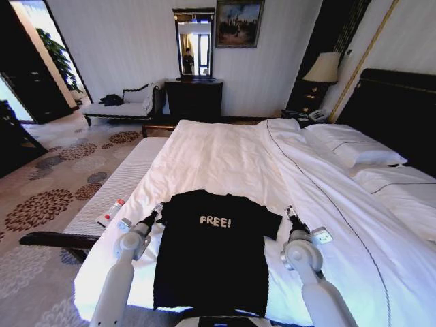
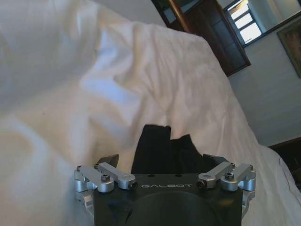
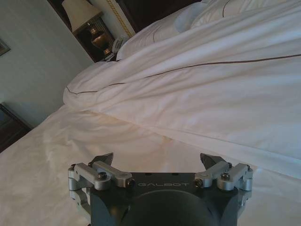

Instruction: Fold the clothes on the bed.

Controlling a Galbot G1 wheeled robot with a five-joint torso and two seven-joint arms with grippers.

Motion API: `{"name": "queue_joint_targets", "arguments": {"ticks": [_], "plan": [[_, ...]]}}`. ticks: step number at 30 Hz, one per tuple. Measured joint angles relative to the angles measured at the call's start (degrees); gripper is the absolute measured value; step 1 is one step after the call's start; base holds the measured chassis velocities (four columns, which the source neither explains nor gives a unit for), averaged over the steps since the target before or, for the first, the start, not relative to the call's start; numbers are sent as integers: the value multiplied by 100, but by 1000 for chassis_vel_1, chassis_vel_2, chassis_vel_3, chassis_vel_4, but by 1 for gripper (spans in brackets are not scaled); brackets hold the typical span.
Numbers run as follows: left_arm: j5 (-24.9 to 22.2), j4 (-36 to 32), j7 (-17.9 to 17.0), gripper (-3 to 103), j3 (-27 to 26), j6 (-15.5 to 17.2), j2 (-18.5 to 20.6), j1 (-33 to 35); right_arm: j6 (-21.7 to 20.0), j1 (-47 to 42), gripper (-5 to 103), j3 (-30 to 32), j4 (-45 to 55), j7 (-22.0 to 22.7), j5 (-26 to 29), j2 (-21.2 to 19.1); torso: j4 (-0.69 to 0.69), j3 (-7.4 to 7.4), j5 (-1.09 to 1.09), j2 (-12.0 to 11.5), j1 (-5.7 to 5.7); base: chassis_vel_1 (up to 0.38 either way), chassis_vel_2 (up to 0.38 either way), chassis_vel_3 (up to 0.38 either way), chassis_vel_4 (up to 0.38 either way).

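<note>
Flanking the flat T-shirt [image 1: 211, 252] on the bed [image 1: 225, 157], the left tool [image 1: 158, 210] and right tool [image 1: 289, 211] gaped wide, empty (first fold unstarted), so each sleeve probably needed pinching next.

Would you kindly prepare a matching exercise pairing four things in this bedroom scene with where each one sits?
Things:
1. T-shirt
2. left gripper
3. right gripper
4. lamp

Places:
A. open, by the shirt's right sleeve
B. on the nightstand beside the headboard
C. spread flat on the bed, lettering up
D. open, at the shirt's left sleeve

Pairs: 1-C, 2-D, 3-A, 4-B
</note>
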Motion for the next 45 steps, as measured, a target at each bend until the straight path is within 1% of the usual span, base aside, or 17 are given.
{"name": "queue_joint_targets", "arguments": {"ticks": [4,6,8,11,13,17,20,22,23,26,27,29,30,32,34,36,45], "plan": [[66,69,59,100,52,-4,-65,-31,0,0,100,2,-30,-7,0,1,0,0,0,0,0,0,0,0,0],[103,89,83,103,69,-20,-83,-38,0,0,100,2,-38,-10,1,3,0,0,0,0,0,0,0,0,0],[167,124,120,100,86,-65,-108,-57,0,-1,100,2,-48,-13,0,4,0,0,0,0,0,0,0,0,0],[244,159,153,84,92,-130,-159,-78,0,-7,100,2,-53,-20,1,9,0,0,-1,0,0,0,0,0,0],[251,161,157,84,92,-137,-168,-78,0,-9,100,2,-53,-20,1,11,0,0,-1,0,0,0,0,0,0],[290,153,165,62,85,-174,-187,-56,0,-31,100,9,-33,-22,1,10,0,0,-1,0,0,0,0,0,0],[328,128,166,57,72,-208,-187,-40,1,-43,100,11,-33,-26,0,8,0,0,-1,0,0,0,0,0,0],[379,105,168,46,60,-243,-182,-11,3,-58,100,11,-34,-30,-1,7,0,0,-1,0,0,0,0,0,0],[379,105,168,46,60,-243,-182,-11,3,-58,100,11,-34,-30,-1,7,0,0,-1,0,0,0,0,0,0],[438,73,183,30,45,-264,-173,48,7,-80,100,7,-34,-36,-7,7,0,0,-1,0,0,0,0,0,0],[438,73,183,30,45,-264,-173,48,7,-80,100,7,-34,-36,-7,7,0,0,-1,0,0,0,0,0,0],[460,48,191,24,40,-265,-178,77,8,-92,100,5,-30,-39,-9,1,0,0,-1,0,0,0,0,0,0],[479,38,193,14,39,-265,-181,89,8,-96,100,6,-28,-41,-10,-5,0,0,-1,0,0,0,0,0,0],[495,34,195,14,39,-265,-183,96,9,-101,100,8,-26,-41,-10,-12,0,0,-1,0,0,0,0,0,0],[516,23,195,3,37,-265,-186,104,11,-117,100,16,-18,-43,-8,-24,0,0,-1,0,0,0,0,0,0],[524,-13,196,1,17,-266,-185,121,16,-141,100,31,-8,-49,-3,-41,0,0,-1,0,0,0,0,0,0],[649,-271,196,0,-139,-320,40,292,35,-190,100,75,-5,-61,14,-77,0,0,-1,0,0,0,0,0,0]]}}
